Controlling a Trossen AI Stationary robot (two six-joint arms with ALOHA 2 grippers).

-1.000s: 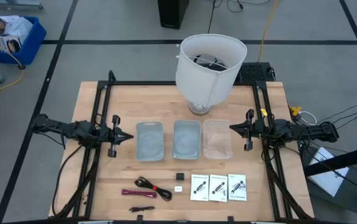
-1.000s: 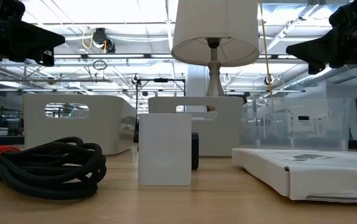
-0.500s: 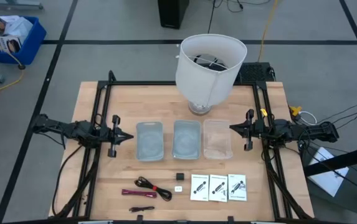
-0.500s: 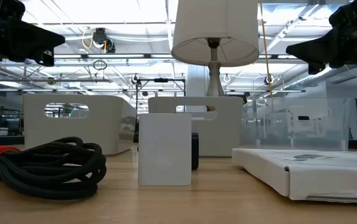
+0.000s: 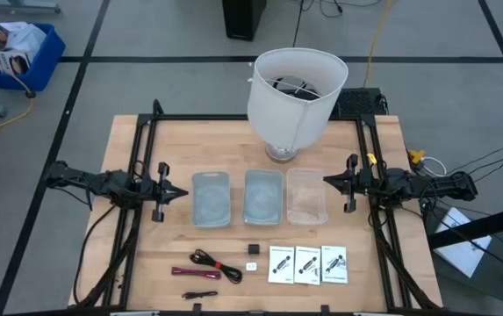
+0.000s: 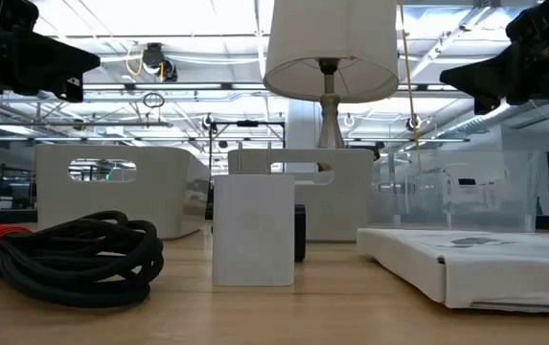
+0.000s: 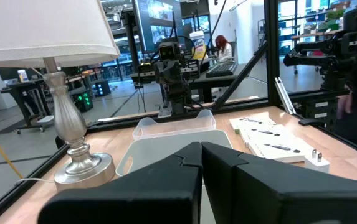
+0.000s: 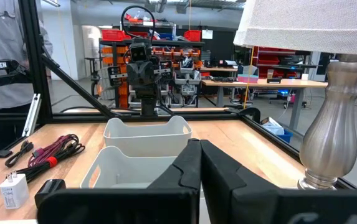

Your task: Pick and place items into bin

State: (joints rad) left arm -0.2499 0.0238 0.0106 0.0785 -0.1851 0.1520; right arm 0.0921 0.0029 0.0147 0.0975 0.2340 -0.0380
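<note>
Near the table's near edge lie a coiled black cable (image 5: 216, 263), a dark-red cable (image 5: 186, 271), a small black cable (image 5: 200, 296), a tiny black cube (image 5: 254, 248), a tiny white block (image 5: 252, 265) and three white card packets (image 5: 308, 263). Three bins stand in a row mid-table: a grey bin (image 5: 211, 198), a second grey bin (image 5: 263, 195) and a clear bin (image 5: 307, 195). My left gripper (image 5: 183, 192) hovers shut left of the bins; my right gripper (image 5: 326, 181) hovers shut right of them. Both point at the bins and hold nothing.
A big white lampshade on a silver base (image 5: 293, 92) stands at the table's far side behind the bins. A black frame (image 5: 142, 140) runs along the table's left, right and far edges. Bare wood lies between the bins and the items.
</note>
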